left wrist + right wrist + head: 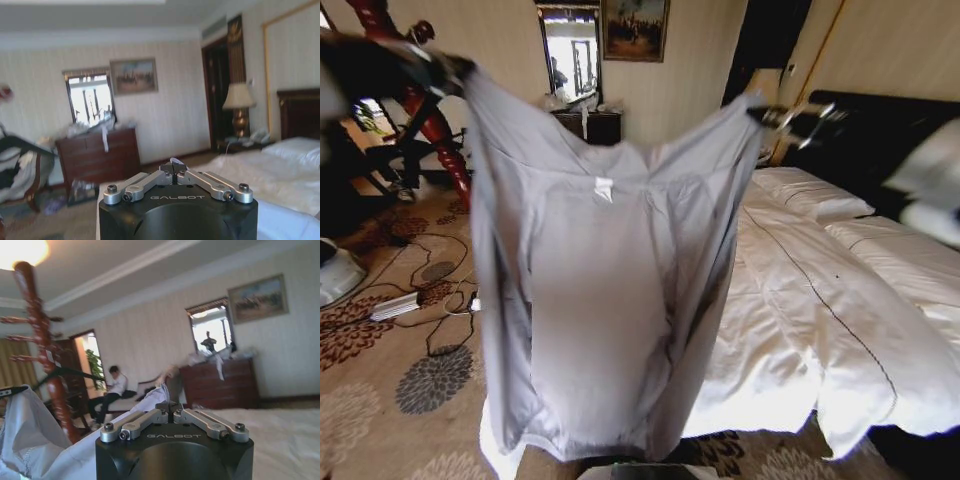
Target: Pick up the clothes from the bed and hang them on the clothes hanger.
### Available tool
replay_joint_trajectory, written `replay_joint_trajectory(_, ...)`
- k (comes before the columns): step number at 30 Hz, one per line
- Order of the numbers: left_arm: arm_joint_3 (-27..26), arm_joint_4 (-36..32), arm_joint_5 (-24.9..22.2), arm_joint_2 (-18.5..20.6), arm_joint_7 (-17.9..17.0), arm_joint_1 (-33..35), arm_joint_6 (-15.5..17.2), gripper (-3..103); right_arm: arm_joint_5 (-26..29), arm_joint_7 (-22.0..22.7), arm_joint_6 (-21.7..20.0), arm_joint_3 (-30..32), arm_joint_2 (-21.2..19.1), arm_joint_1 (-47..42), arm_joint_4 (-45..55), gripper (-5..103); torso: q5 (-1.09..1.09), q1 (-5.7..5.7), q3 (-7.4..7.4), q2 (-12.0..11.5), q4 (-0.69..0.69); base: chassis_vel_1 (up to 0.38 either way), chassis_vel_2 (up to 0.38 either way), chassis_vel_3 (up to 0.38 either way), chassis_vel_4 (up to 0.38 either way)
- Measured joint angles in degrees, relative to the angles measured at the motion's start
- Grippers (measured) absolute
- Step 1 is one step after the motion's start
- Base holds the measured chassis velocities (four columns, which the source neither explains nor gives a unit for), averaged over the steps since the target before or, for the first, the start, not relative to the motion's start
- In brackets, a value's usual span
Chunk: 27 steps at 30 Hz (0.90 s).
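The clothes (600, 270), a pale grey-lavender jacket, hang spread wide in the air in front of me, above the foot corner of the bed (840, 300). My left gripper (448, 70) is shut on one top corner. A pinch of fabric shows between its closed tips in the left wrist view (173, 165). My right gripper (782, 117) is shut on the other top corner, and the cloth (30, 440) trails away from its tips (167, 402). A slim black clothes hanger (70, 373) hangs on the red wooden stand (42, 340).
The red coat stand (425, 110) rises at the left behind the jacket. Cables and a power strip (395, 305) lie on the patterned carpet. A dark dresser (590, 122) stands at the far wall. The black headboard (880, 125) and pillows are at the right.
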Motion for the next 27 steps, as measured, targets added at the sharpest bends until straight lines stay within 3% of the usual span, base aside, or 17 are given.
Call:
replay_joint_trajectory(3, 3.0, 4.3, 6.0, -4.3, 0.9, 4.1, -0.2, 0, -7.8, -3.3, 0.6, -1.4, 2.6, -4.7, -4.6, 0, -0.01, -0.02, -0.01, 0.0, 0.01, 0.0, 0.0, 0.0, 0.0)
replay_joint_trajectory(5, 3.2, 5.1, 7.0, -5.0, 1.1, 5.0, -0.2, 0, -9.6, -4.0, 0.9, -1.9, 3.1, -5.4, -5.6, 0, -0.02, -0.02, -0.01, 0.0, 0.0, 0.0, 0.0, 0.0, 0.0)
replay_joint_trajectory(8, 3.2, 11.4, 14.2, -9.5, 3.4, 11.5, -0.4, 0, -17.2, -6.6, 2.4, -7.2, 7.5, -6.3, -12.4, 0, -0.01, -0.02, -0.01, 0.0, -0.02, 0.0, 0.0, 0.0, 0.0)
replay_joint_trajectory(10, 3.1, 12.4, 15.4, -10.2, 3.8, 12.6, -0.5, 0, -18.1, -6.8, 2.6, -8.4, 8.5, -6.0, -13.5, 0, -0.01, -0.02, -0.01, 0.0, -0.01, 0.0, 0.0, 0.0, 0.0)
replay_joint_trajectory(12, 2.7, 15.9, 19.4, -12.8, 5.3, 16.7, -1.0, 0, -21.4, -7.4, 3.5, -13.4, 13.4, -4.4, -17.5, 0, -0.03, -0.02, -0.01, 0.0, 0.04, 0.0, 0.0, 0.0, 0.0)
replay_joint_trajectory(15, 2.4, 17.7, 21.5, -14.4, 5.7, 19.1, -1.3, 0, -23.1, -7.7, 4.2, -16.2, 16.2, -3.3, -19.7, 0, -0.02, -0.02, -0.02, 0.0, 0.04, 0.0, 0.0, 0.0, 0.0)
replay_joint_trajectory(19, 2.4, 22.7, 27.4, -19.0, 6.7, 24.6, -2.3, 0, -29.6, -9.7, 5.8, -23.3, 23.3, -0.9, -27.3, 0, -0.03, -0.02, -0.01, 0.0, 0.04, 0.0, 0.0, 0.0, 0.0)
replay_joint_trajectory(27, 2.1, 31.7, 33.9, -27.4, 7.3, 27.4, -3.9, 0, -35.3, -10.3, 6.9, -28.0, 29.4, 1.5, -36.4, 0, -0.01, -0.03, -0.02, 0.0, -0.01, 0.0, 0.0, 0.0, 0.0)
